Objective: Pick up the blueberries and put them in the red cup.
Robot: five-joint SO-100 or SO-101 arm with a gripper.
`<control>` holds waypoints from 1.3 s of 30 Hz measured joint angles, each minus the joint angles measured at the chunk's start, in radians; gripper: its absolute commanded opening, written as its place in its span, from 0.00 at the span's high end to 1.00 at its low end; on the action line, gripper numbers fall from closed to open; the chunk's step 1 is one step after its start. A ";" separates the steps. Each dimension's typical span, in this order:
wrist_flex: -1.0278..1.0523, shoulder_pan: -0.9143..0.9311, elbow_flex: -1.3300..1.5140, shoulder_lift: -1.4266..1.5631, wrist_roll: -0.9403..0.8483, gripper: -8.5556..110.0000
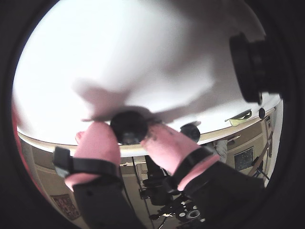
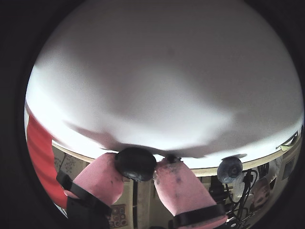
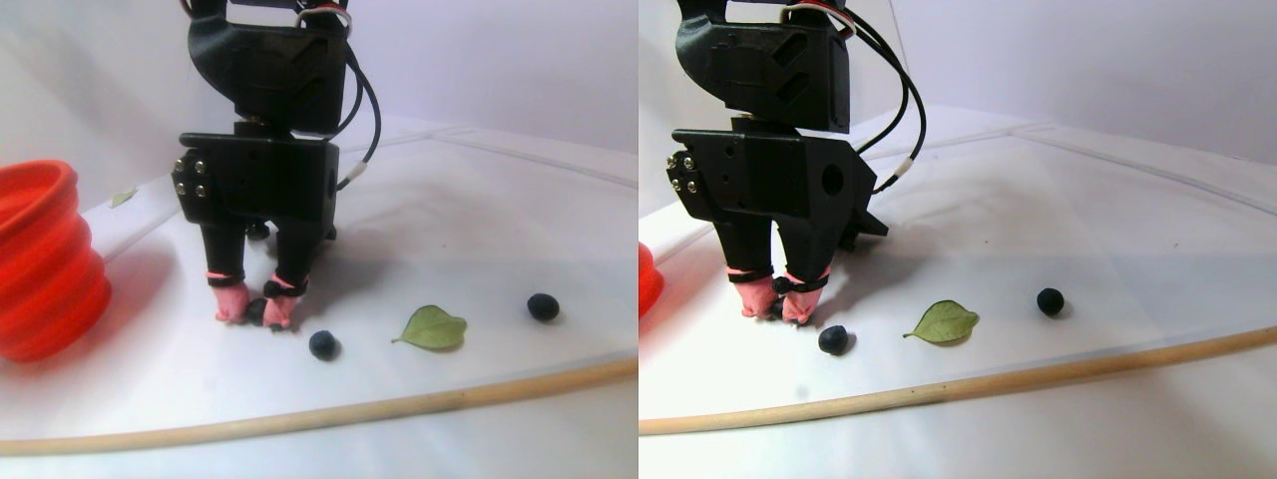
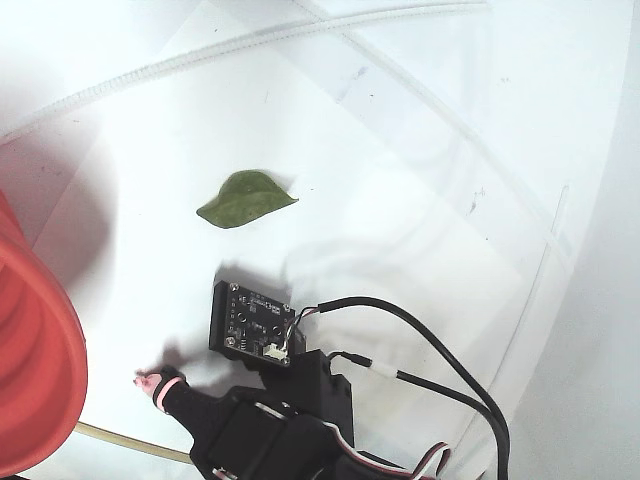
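Stereo pair view, from left to right: the red cup stands at the far left, then the gripper with its pink fingertips closed on a blueberry, a loose blueberry, a green leaf and another blueberry. No readable writing is seen.

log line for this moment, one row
pincer: shut on blueberry | level: at table | red cup: apart, beside | loose blueberries: on table
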 measured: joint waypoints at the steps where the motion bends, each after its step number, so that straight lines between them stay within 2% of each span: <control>1: 0.008 0.000 0.000 0.008 0.000 0.83; 18: 0.149 0.000 -0.006 0.147 0.006 0.83; 39: 0.453 -0.089 -0.006 0.446 0.098 0.83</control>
